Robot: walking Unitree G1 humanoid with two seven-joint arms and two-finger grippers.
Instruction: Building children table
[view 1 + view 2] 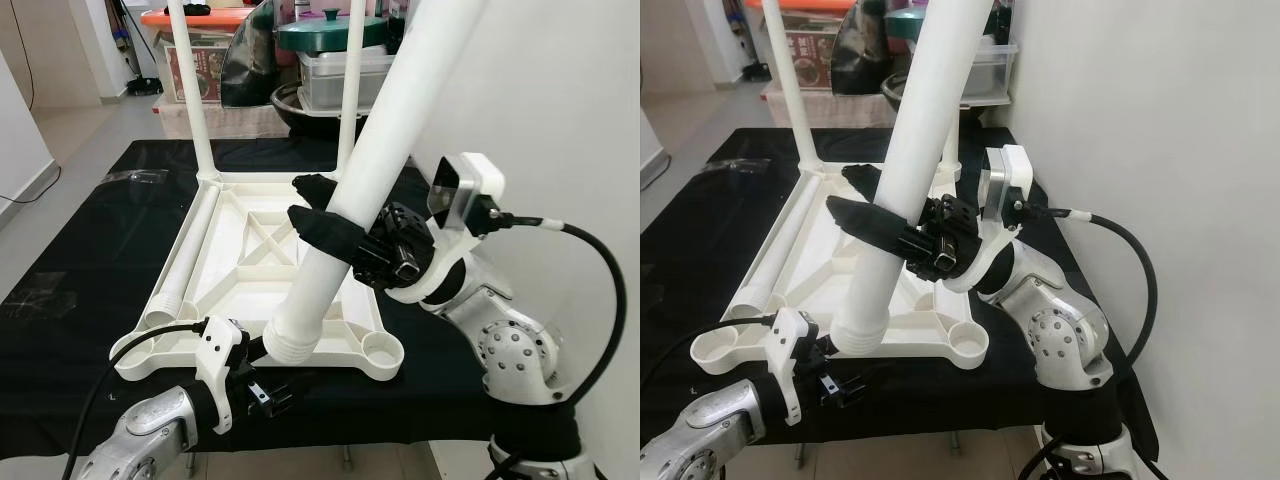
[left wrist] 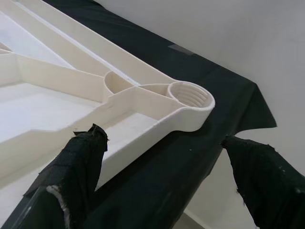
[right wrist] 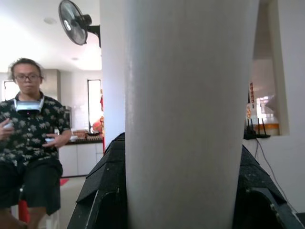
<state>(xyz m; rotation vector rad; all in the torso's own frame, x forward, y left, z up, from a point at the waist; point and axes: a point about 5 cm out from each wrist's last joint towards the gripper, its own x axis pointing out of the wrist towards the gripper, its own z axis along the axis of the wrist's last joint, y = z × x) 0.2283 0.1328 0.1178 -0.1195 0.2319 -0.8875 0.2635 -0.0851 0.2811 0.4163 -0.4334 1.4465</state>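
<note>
While clamped in the right gripper (image 1: 325, 215), table leg (image 1: 370, 175) held tilted, threaded end just above the upturned tabletop (image 1: 250, 270) on the black cloth (image 1: 90, 250).
Leg-fitting step judged in hand: two legs upright, near right socket (image 1: 381, 350) open; left gripper (image 2: 162, 167) spread, empty, low at near edge. Next: steering the thread into the left gripper, then turning.
</note>
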